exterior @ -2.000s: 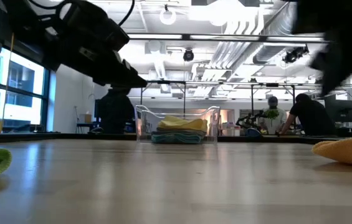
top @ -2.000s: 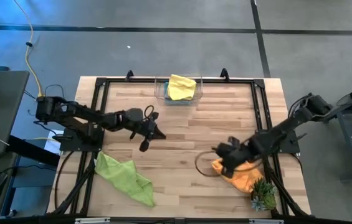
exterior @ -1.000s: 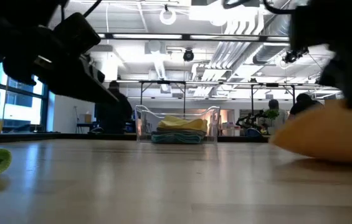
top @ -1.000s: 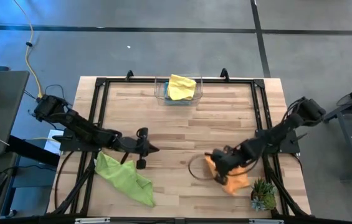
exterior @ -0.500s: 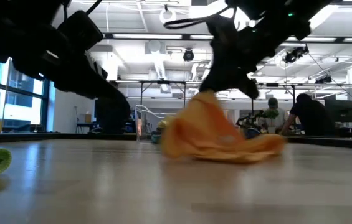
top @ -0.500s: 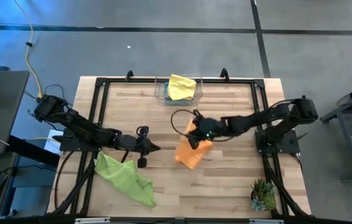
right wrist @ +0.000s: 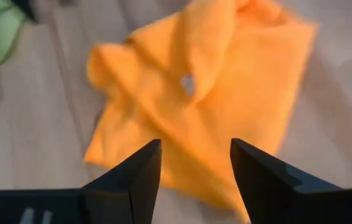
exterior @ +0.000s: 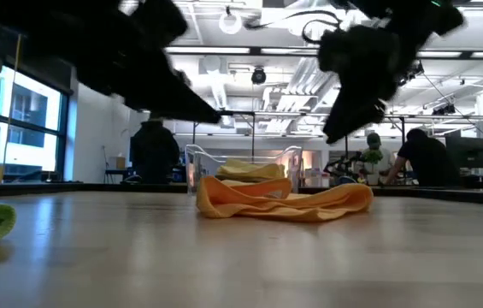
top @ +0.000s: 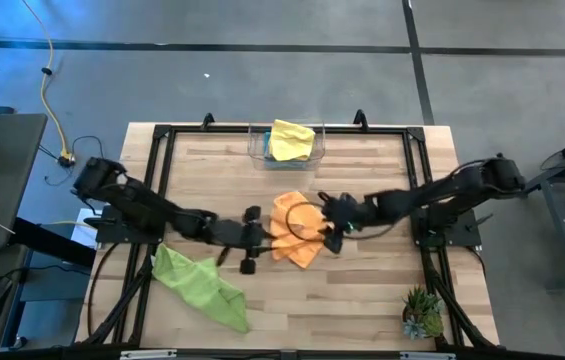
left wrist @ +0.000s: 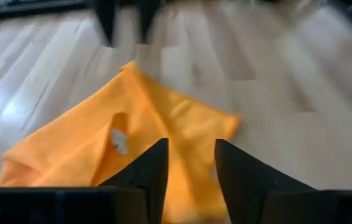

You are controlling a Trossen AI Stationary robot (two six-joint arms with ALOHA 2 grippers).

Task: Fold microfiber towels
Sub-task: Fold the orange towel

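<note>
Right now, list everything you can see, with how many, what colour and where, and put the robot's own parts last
orange towel: one, orange, crumpled at the middle of the table between the two grippers
lime green towel: one, lime green, crumpled at the near left of the table
yellow towel: one, yellow, on top in the clear bin, with a teal cloth under it
clear bin: one, clear, at the far edge of the table, middle
plant: one, green, spiky, at the near right corner
table: one, light wood with a black frame
people: at least two, dark clothing, in the room beyond the table in the low view
left gripper: one, dark, open, just left of the orange towel
right gripper: one, dark, open, at the orange towel's right edge
</note>
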